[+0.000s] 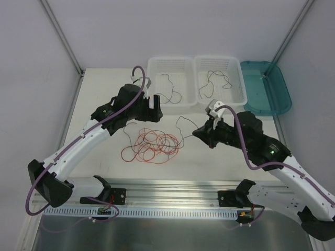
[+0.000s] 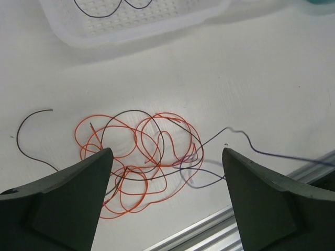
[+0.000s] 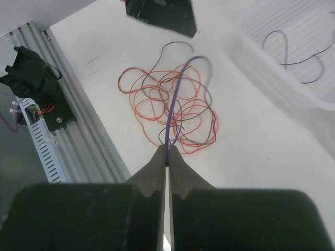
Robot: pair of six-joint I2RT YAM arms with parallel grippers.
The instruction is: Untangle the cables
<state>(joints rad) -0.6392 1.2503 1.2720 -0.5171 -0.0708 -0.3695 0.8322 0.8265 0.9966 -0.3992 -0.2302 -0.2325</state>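
Observation:
A tangle of thin red/orange and dark cables (image 1: 152, 145) lies on the white table; it also shows in the left wrist view (image 2: 141, 157) and the right wrist view (image 3: 172, 104). My right gripper (image 1: 197, 133) is shut on a thin purple cable (image 3: 175, 99), pinched at the fingertips (image 3: 167, 157) and running up from the tangle. My left gripper (image 1: 153, 107) is open and empty, hovering above the far side of the tangle, its fingers (image 2: 68, 193) wide apart. A loose dark cable end (image 2: 26, 133) lies left of the tangle.
Two white perforated baskets (image 1: 170, 97) (image 1: 222, 99) stand at the back, each holding a dark cable. A teal tray (image 1: 267, 86) sits at the back right. An aluminium rail (image 1: 172, 191) runs along the near table edge.

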